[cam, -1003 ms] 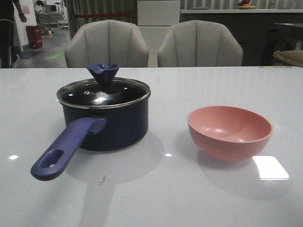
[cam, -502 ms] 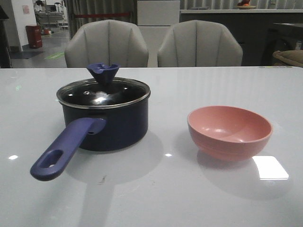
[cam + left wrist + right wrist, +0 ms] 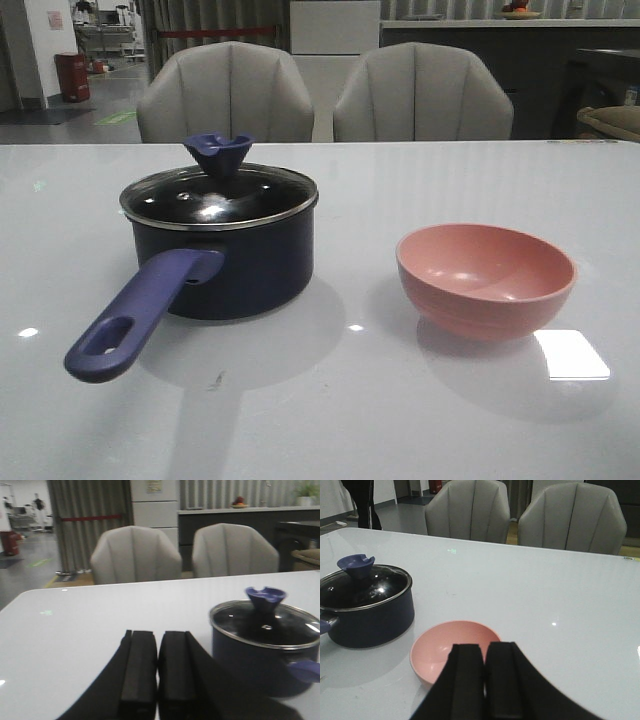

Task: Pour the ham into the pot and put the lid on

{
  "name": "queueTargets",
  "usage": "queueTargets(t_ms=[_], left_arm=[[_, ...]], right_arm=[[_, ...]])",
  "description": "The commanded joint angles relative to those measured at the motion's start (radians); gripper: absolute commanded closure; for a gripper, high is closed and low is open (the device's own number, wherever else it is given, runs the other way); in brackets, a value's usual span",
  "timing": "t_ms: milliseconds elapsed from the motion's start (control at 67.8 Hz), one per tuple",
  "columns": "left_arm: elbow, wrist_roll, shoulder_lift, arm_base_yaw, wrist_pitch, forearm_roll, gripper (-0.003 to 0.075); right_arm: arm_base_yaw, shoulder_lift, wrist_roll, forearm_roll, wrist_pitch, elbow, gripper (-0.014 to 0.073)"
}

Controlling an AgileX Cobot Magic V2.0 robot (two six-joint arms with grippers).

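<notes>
While the white desk [image 3: 420, 420] spreads wide and glossy under everything, the task looks to be at its very start or else already finished, and the pictures alone do not settle which: the pot [image 3: 225, 262] stands on the robot's left side of the desk with its long purple-blue handle [image 3: 135, 318] reaching toward the near edge, and the lid [image 3: 218, 192] sits seated on its rim, knob [image 3: 218, 152] upright. Beside it on the right, well apart, rests the pink bowl [image 3: 485, 277], and what shows of its inside in the front and right wrist views is bare; no ham is visible anywhere, and through the dark glass I cannot tell whether any pieces lie in the pot. If the ham is still to be poured, the lid stands in the way and would have to come off first, then go back on. Behind the desk two grey chairs [image 3: 225, 92] face the robot, clear of any reach. Neither arm shows in the front view; each wrist camera shows its own claw low over the desk, the left claw [image 3: 157, 677] near the pot and the right claw [image 3: 485, 680] just short of the bowl, both partly shut with a small gap between the pads.
</notes>
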Motion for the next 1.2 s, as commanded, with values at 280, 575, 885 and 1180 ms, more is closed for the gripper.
queueTargets(t_ms=[280, 575, 885, 1180], left_arm=[[0.022, -0.013, -0.022, 0.081, -0.098, -0.011, 0.0589], [0.022, -0.013, -0.022, -0.071, -0.100, -0.011, 0.0589], [0.022, -0.013, -0.018, -0.069, -0.100, -0.011, 0.0589], [0.022, -0.013, -0.018, -0.069, -0.100, -0.011, 0.0589]], right_arm=[[-0.001, 0.010, -0.010, 0.003, -0.076, -0.029, 0.0432], [-0.001, 0.010, -0.010, 0.003, -0.076, -0.029, 0.0432], [-0.001, 0.010, -0.010, 0.003, -0.076, -0.029, 0.0432], [-0.001, 0.010, -0.010, 0.003, -0.076, -0.029, 0.0432]])
